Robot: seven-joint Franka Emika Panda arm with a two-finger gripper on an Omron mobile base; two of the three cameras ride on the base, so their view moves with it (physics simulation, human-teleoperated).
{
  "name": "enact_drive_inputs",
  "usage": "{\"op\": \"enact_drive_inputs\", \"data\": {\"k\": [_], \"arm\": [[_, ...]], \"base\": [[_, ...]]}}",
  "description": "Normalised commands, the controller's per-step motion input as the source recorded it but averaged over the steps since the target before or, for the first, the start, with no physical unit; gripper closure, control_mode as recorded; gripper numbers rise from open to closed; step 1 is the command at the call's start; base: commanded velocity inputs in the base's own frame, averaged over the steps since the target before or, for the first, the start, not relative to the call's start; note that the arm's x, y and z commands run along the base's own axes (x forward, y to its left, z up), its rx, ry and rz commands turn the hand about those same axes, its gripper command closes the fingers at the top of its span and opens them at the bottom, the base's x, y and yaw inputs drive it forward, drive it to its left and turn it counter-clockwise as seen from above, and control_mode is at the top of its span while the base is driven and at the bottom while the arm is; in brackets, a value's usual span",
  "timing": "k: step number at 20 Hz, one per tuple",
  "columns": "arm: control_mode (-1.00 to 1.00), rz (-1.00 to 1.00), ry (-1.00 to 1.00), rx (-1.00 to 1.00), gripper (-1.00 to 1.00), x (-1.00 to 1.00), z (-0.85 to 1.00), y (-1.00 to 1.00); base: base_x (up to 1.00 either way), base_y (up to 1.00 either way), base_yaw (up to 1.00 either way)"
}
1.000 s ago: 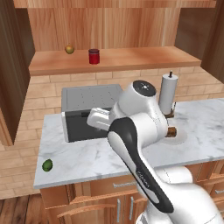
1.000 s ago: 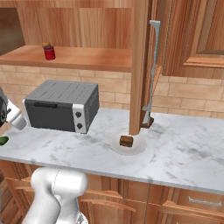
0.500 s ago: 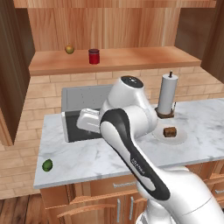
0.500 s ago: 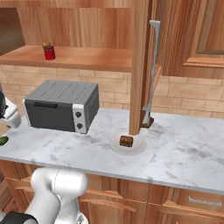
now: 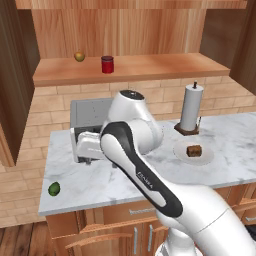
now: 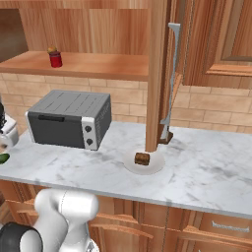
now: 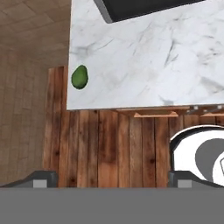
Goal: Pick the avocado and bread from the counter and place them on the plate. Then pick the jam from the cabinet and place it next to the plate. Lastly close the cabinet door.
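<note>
From the left base camera, the white arm bends over a marble counter (image 5: 100, 175), its gripper (image 5: 89, 161) hanging just in front of a grey toaster oven (image 5: 90, 112). Taking that oven as the landmark: one green avocado (image 5: 54, 188) lies down and to its left, at the counter's front corner, probably the next thing to fetch. Well to the oven's right sits one white plate (image 5: 192, 154) with one chunk of bread (image 5: 194, 150) already on it, so that step looks done. One paper towel stand (image 5: 192, 107) is behind the plate. Above the oven, on the open cabinet (image 5: 130, 67) shelf, stand one red jam jar (image 5: 107, 64) and one yellowish fruit (image 5: 79, 56), waiting for later.

From the right base camera, the bread rests on the plate to the oven's right, beside the open cabinet door (image 6: 158, 74). The jam stands on the shelf above the oven's left end. The avocado peeks in at the picture's left edge.

From the hand camera, looking down, the avocado sits on the counter's corner, away from the oven's dark edge. The two fingertips (image 7: 43, 178) are spread wide, holding nothing.
</note>
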Motion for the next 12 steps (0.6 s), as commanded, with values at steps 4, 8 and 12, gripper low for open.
{"op": "enact_drive_inputs", "data": {"k": [4, 8, 12], "arm": [[-1.0, 0.12, 0.02, -0.04, -1.0, 0.0, -0.25, 0.27], [-1.0, 0.1, 0.0, -0.06, -1.0, 0.0, -0.16, 0.21], [-1.0, 0.08, 0.0, -0.07, -1.0, 0.0, -0.1, 0.18]], "base": [[0.0, 0.0, 0.0], [0.0, 0.0, 0.0], [0.0, 0.0, 0.0]]}}
